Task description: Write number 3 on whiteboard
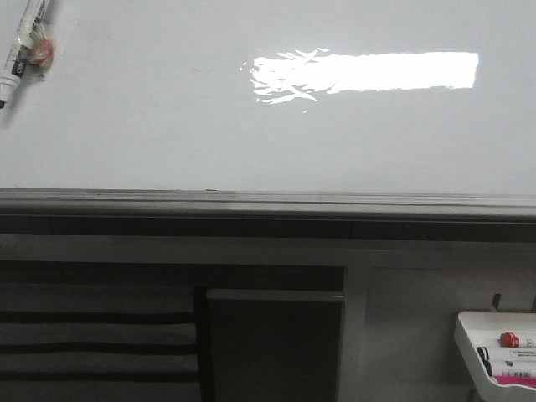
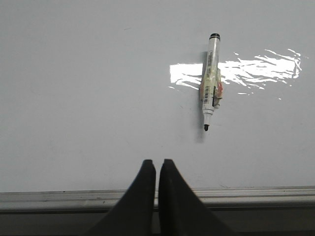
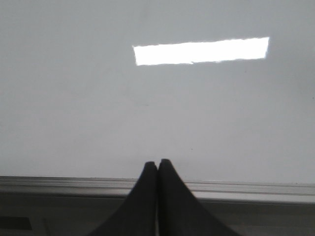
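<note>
Starting from nothing written, I saw the whiteboard (image 1: 167, 126) blank, no 3 yet. Both the left gripper (image 2: 157, 164) and right gripper (image 3: 157, 163) were clenched, empty. The marker (image 2: 210, 81) lay uncapped on the board; I judged the left must open and grasp it.

A bright rectangular glare (image 1: 364, 74) from an overhead light is seen far off, right of centre. Nearer, below the grey rail, dark and pale horizontal slats (image 1: 96, 335) are seen at the left — a dark panel (image 1: 275, 347) beside them — and a pale wall (image 1: 410, 327) to the right.
</note>
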Available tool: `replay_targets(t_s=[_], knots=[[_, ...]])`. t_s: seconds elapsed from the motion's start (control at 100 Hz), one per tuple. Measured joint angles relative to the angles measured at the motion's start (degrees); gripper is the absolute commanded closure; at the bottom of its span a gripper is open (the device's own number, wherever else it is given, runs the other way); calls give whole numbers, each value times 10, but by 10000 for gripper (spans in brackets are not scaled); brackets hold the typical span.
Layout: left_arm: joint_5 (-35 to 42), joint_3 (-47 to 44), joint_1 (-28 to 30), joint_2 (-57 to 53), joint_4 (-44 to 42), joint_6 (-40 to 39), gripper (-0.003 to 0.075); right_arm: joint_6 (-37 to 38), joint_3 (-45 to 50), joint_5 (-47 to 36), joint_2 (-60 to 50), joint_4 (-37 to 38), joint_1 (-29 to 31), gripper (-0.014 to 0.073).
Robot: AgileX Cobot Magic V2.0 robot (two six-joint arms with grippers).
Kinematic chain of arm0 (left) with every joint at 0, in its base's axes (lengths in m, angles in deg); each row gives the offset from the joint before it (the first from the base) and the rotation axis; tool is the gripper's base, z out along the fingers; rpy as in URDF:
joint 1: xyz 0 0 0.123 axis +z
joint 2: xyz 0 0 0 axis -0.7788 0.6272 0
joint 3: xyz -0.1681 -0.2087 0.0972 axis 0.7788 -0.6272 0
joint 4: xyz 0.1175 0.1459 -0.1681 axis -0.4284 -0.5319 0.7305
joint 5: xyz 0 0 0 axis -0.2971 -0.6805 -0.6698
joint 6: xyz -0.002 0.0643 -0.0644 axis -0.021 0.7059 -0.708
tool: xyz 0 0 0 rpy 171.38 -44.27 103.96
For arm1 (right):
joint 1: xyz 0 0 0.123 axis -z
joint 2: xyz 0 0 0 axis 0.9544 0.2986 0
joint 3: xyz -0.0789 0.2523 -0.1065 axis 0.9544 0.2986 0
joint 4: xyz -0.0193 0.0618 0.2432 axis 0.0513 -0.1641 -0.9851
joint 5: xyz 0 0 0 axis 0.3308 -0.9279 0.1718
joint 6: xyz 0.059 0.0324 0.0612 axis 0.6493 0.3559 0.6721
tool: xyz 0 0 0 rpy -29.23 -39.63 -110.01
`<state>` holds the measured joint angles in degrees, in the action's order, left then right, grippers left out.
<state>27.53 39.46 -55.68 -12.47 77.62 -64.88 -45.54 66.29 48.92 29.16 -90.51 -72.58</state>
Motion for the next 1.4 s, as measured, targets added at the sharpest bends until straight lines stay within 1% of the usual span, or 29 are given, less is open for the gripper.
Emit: replay_targets(t_s=[1.0, 1.13, 1.2, 1.27, 1.4], knots=[[4, 0, 0, 0, 0, 0, 739, 0, 0, -1, 0, 0, 0, 673], [13, 4, 0, 0, 22, 0, 739, 0, 0, 0, 0, -15, 0, 673], [7, 22, 0, 0, 36, 0, 739, 0, -7, 15, 0, -32, 0, 673], [-6, 58, 0, 0, 41, 0, 739, 0, -33, 42, 0, -38, 0, 673], [-65, 160, 0, 16, 40, -1, 739, -3, -121, 98, 15, -39, 0, 673]])
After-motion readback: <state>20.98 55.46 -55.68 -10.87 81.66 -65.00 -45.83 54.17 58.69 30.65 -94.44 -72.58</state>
